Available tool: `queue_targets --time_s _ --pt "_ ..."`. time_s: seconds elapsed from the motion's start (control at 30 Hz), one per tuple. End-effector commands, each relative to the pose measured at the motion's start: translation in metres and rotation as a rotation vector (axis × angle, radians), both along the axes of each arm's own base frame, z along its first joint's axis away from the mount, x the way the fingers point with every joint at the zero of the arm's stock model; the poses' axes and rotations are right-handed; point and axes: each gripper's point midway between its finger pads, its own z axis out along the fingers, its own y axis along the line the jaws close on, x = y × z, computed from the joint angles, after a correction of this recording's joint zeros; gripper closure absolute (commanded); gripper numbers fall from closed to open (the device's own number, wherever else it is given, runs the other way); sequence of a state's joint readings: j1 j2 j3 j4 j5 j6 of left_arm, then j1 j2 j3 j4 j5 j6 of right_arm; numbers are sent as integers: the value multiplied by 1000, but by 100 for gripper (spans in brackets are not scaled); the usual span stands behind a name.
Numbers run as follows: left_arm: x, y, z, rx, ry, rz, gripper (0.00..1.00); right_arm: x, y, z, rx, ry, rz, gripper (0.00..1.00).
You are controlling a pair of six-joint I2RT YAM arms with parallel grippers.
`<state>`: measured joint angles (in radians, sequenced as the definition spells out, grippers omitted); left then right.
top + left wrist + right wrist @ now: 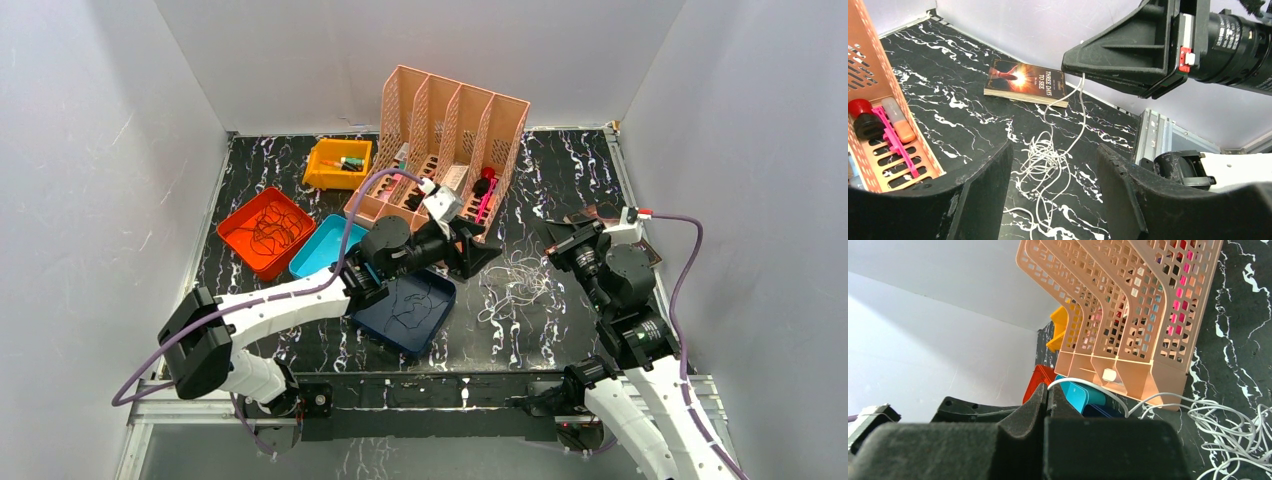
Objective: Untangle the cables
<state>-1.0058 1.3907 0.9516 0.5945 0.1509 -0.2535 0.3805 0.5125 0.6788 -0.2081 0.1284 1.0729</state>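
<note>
A tangle of thin white cables [515,285] lies on the black marble table between my two grippers. In the left wrist view the tangle [1048,160] lies on the table below and between my open left fingers. My left gripper [485,252] [1054,148] holds nothing. My right gripper [556,238] [1048,390] is shut on one white cable [1088,385], which hangs slack down to the tangle [1233,435]. The left wrist view shows the right gripper [1075,62] above the pile, with this strand [1081,95] hanging from its tip. Dark cables lie in the orange tray [268,230] and in the dark blue tray [410,305].
A peach slotted file rack [445,150] with pens and markers stands behind the left gripper. A light blue tray [322,248] and a yellow bin [338,162] stand at the left. A book [1025,82] lies at the far right, near the right arm. White walls enclose the table.
</note>
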Motion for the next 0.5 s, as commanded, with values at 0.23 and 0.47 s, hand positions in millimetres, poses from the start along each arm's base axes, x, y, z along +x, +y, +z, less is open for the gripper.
queue_targets --time_s 0.23,0.47 --pt "-7 -12 17 -72 -74 -70 39 -4 1 55 116 -143 5 100" --pt "-8 -33 17 -85 -68 -135 40 -5 2 59 135 -138 13 100"
